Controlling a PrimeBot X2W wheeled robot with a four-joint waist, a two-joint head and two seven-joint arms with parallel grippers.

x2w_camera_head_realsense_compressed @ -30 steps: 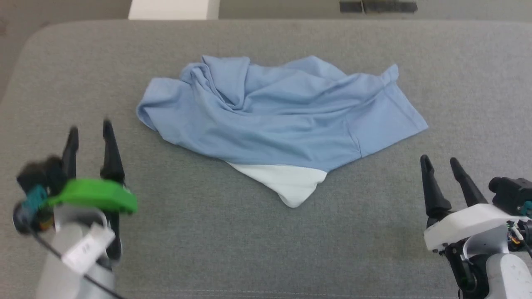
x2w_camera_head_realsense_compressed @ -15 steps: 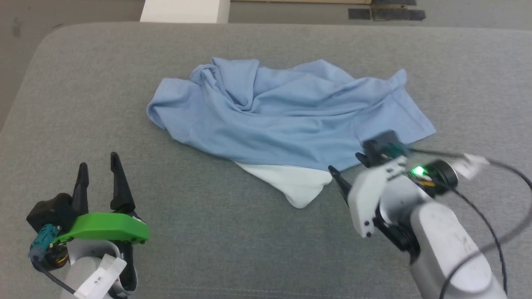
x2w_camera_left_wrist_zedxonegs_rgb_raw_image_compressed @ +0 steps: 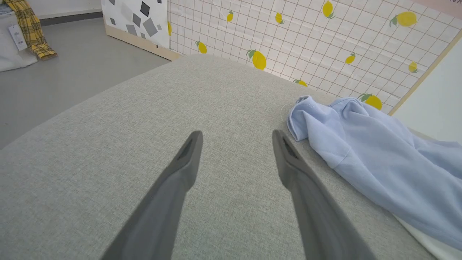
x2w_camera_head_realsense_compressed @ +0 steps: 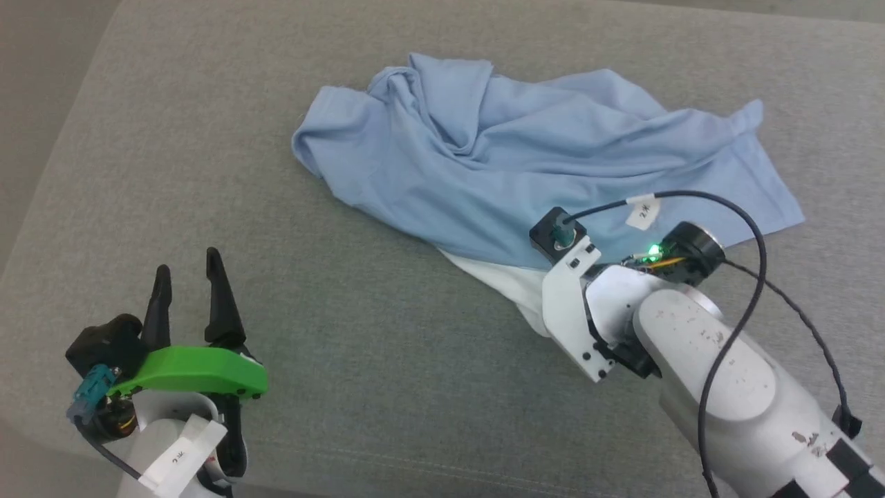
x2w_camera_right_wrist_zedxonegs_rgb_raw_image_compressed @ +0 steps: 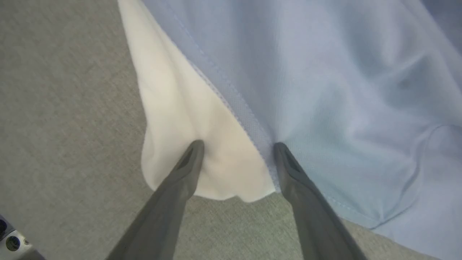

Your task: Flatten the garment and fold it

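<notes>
The garment [x2w_camera_head_realsense_compressed: 525, 159] is a light-blue T-shirt lying crumpled on the grey cushion, with a white inner patch [x2w_camera_head_realsense_compressed: 515, 287] sticking out at its near edge. My right arm reaches over that edge, hiding its fingers in the head view. In the right wrist view the right gripper [x2w_camera_right_wrist_zedxonegs_rgb_raw_image_compressed: 236, 148] hangs open just above the white patch [x2w_camera_right_wrist_zedxonegs_rgb_raw_image_compressed: 180, 108] and the blue hem [x2w_camera_right_wrist_zedxonegs_rgb_raw_image_compressed: 325, 108], holding nothing. My left gripper [x2w_camera_head_realsense_compressed: 185, 273] stands open over bare cushion at the lower left, apart from the garment [x2w_camera_left_wrist_zedxonegs_rgb_raw_image_compressed: 379, 151], which lies to its right in the left wrist view [x2w_camera_left_wrist_zedxonegs_rgb_raw_image_compressed: 236, 137].
The grey cushion [x2w_camera_head_realsense_compressed: 387, 360] is broad, with a rounded left edge dropping to the floor [x2w_camera_left_wrist_zedxonegs_rgb_raw_image_compressed: 54, 79]. A lemon-patterned wall [x2w_camera_left_wrist_zedxonegs_rgb_raw_image_compressed: 306, 32] stands beyond its far side. A yellow plaid cloth [x2w_camera_left_wrist_zedxonegs_rgb_raw_image_compressed: 30, 29] hangs off to the far left.
The head camera has tipped down and shifted. My right arm has swung in from the lower right to the garment's near edge over the white patch. The left gripper has dropped back slightly.
</notes>
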